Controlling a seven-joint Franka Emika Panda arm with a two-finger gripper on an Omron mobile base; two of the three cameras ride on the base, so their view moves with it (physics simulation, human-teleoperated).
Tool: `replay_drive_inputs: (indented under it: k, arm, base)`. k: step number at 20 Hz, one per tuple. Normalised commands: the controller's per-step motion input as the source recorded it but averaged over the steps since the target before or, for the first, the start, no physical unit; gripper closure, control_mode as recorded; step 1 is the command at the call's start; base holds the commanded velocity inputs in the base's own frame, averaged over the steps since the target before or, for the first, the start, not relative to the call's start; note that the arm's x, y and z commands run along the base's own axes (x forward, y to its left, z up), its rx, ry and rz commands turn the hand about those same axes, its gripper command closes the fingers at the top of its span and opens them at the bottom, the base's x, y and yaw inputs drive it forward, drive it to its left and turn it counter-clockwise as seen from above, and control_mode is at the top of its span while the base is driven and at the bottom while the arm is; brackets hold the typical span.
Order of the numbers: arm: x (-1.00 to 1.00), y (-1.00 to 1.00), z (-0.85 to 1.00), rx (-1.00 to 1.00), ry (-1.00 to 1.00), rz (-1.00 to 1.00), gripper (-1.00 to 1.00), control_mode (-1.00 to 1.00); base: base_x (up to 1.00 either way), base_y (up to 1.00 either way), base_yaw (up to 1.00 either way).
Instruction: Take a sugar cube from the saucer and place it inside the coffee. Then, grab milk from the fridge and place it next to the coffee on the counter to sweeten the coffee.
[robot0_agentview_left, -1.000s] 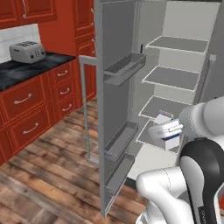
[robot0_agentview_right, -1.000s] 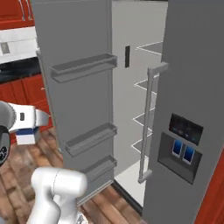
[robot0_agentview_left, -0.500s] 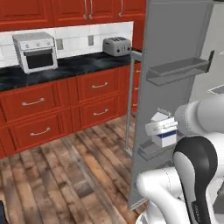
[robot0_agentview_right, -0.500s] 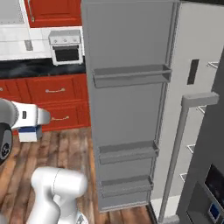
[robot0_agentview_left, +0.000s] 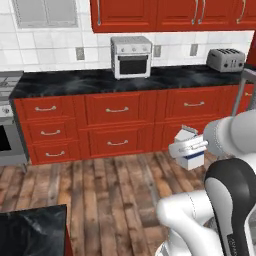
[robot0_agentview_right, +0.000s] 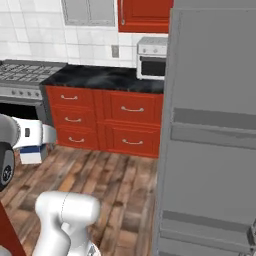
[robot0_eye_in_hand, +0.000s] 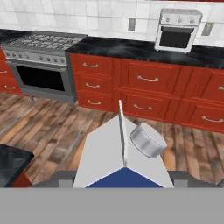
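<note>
White milk (robot0_agentview_left: 190, 150) carton pinched in gripper (robot0_agentview_left: 189, 148), mid-carry. Next: drive to counter (robot0_agentview_left: 100, 80), locate coffee, set carton beside it.

toaster oven (robot0_agentview_left: 131, 56) on counter (robot0_agentview_left: 90, 81)

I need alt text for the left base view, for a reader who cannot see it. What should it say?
The white robot arm's gripper holds the milk carton above a wooden floor. Behind it, red cabinets carry the black counter with a toaster oven and toaster.
</note>
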Motion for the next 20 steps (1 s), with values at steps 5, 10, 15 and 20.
replay_drive_inputs:
  k: [5,10,15,20]
  arm:
    - [0.0,0.0,0.0,0.0,0.0,0.0,1.0,1.0]
    - [0.0,0.0,0.0,0.0,0.0,0.0,1.0,1.0]
    - [0.0,0.0,0.0,0.0,0.0,0.0,1.0,1.0]
    - [0.0,0.0,0.0,0.0,0.0,0.0,1.0,1.0]
  base:
    - [1.0,0.43,0.35]
    - [1.0,0.73,0.26]
    - [1.0,0.98,0.16]
    - [1.0,0.99,0.16]
